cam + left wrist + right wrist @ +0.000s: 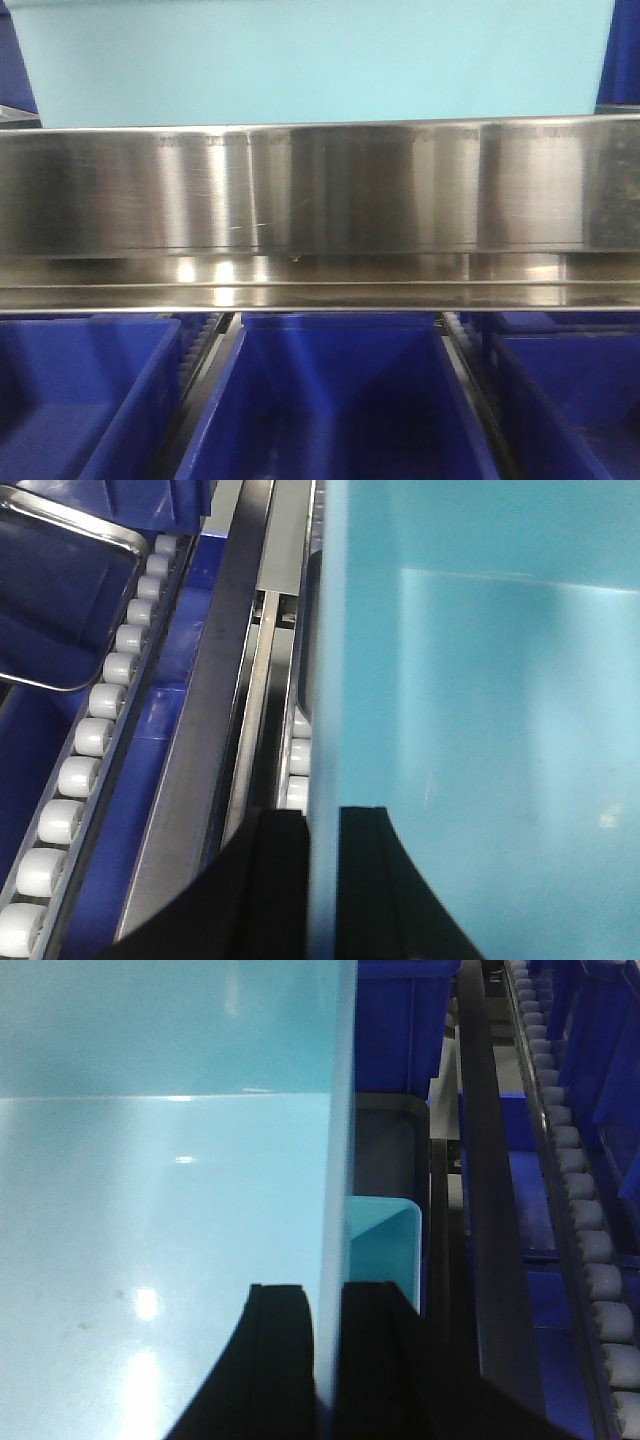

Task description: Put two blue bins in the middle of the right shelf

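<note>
While both arms are committed to it, I read the pale blue bin as sitting directly above the shelf's stainless front rail, its base hidden behind that rail, so I cannot tell whether it rests on the tier or hangs just over it. The left gripper has its jaws closed across one end wall, one black finger inside the tub and one outside. The right gripper is clamped the same way on the opposite wall. The tub looks empty, so I judge it light. Its walls look thin, smooth and glossy, likely to bow a little under a pinch and to slip if tilted. The rim lip is the sensible place to hold, since it should stop the wall sliding down through the jaws, and two opposite walls keep it level. A pale-blue corner shows just outside the right-hand wall, and I cannot say whether it is the second bin. Below the rail stand dark blue bins between lanes of white rollers, so I would expect the tub to roll easily if set down there.
</note>
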Robot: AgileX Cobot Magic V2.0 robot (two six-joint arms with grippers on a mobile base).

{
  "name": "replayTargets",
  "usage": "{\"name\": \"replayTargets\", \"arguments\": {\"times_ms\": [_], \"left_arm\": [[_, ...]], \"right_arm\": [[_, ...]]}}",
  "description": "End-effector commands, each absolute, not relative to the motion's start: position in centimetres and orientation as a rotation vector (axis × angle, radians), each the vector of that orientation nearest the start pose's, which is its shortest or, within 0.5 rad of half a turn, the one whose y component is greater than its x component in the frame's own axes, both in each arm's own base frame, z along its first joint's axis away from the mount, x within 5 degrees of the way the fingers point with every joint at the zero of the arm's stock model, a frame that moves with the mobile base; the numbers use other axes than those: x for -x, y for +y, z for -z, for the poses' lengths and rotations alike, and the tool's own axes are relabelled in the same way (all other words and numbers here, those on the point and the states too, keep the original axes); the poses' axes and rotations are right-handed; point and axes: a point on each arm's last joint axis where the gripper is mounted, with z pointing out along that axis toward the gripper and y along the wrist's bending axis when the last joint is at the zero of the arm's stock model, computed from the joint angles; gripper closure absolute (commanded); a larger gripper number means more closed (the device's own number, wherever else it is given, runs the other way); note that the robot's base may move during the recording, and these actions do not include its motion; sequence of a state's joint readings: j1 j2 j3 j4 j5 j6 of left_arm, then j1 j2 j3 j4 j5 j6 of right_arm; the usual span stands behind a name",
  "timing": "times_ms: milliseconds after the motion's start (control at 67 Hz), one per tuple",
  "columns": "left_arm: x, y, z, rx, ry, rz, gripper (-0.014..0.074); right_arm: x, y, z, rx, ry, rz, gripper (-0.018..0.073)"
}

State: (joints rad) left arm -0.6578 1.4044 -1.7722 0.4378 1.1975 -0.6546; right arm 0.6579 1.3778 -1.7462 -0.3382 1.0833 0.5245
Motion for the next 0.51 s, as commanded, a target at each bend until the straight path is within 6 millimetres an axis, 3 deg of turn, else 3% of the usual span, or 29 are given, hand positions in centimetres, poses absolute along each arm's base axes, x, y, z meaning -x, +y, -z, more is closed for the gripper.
{"name": "replayTargets", "arguments": {"times_ms": [0, 254, 492], "left_arm": [[-23.4, -13.7, -49.2, 0.012, 2.160, 0.210, 0.0707], [-23.5, -13.8, -49.4, 0.006, 2.140, 0.225, 0.0707], [-23.5, -14.0, -49.5, 0.001, 2.129, 0.248, 0.0707]], "right_arm": [[-22.7, 14.5, -49.7, 0.159, 2.095, -0.317, 0.0726], [-22.7, 14.3, -49.6, 0.154, 2.107, -0.299, 0.0726], [-23.7, 14.9, -48.0, 0.154, 2.202, -0.227, 0.0726]]}}
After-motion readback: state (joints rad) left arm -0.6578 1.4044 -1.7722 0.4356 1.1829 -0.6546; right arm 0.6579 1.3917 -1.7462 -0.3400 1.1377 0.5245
